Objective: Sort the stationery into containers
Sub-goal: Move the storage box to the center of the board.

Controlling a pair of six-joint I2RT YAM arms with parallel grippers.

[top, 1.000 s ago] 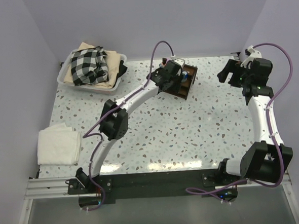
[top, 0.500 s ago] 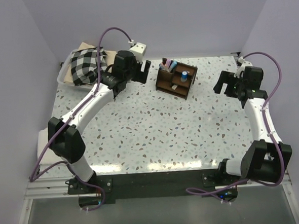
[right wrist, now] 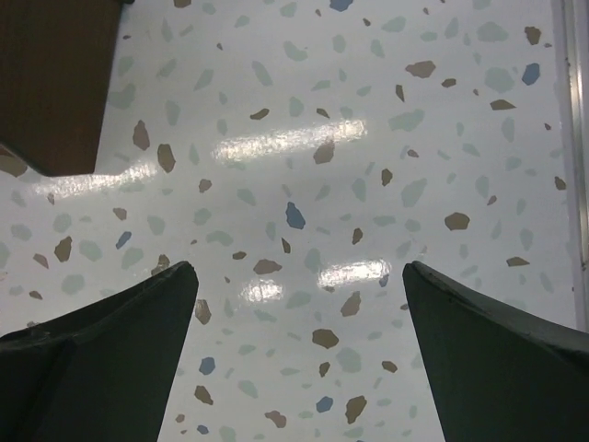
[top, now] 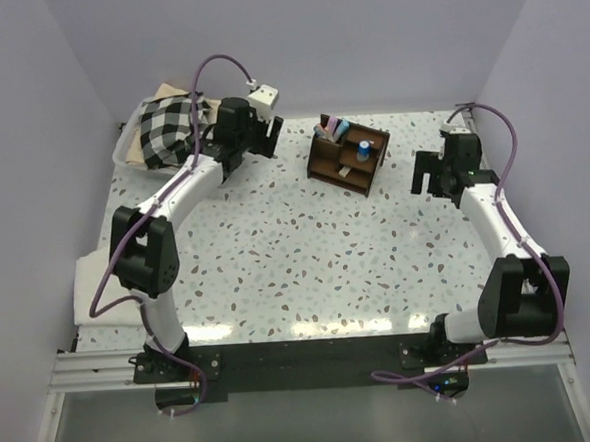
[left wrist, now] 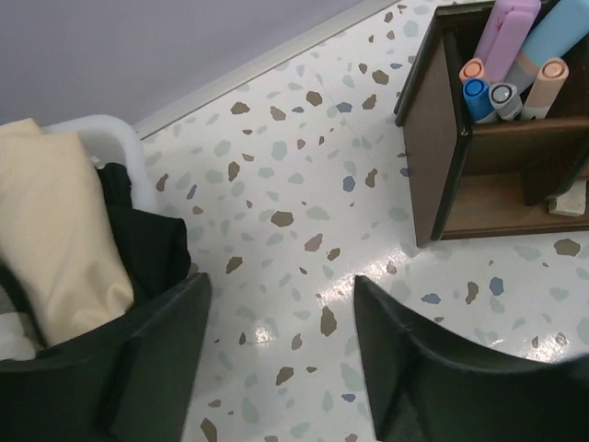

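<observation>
The dark brown wooden organizer [top: 348,158] stands at the back middle of the table. Pink and light blue pens [top: 334,128] stand upright in its tall rear compartment, and a short blue-grey cylinder [top: 365,152] sits in a lower one. The left wrist view shows the organizer [left wrist: 433,138] with a pink marker [left wrist: 504,37], a light blue one [left wrist: 561,32], orange-ended pens [left wrist: 552,78] and a beige stub [left wrist: 571,201]. My left gripper [top: 268,140] [left wrist: 282,281] is open and empty, left of the organizer. My right gripper [top: 425,178] [right wrist: 299,267] is open and empty, right of the organizer [right wrist: 46,83].
A white tub [top: 130,151] [left wrist: 120,147] of checked and beige cloth [left wrist: 55,230] stands at the back left, just beside my left gripper. A folded white cloth [top: 84,289] lies at the left edge. The table's right rim [right wrist: 575,138] runs close to my right gripper.
My left arm has left the organizer and swung left toward the tub, gripper empty. My right gripper has moved down and a little left, toward the organizer.
</observation>
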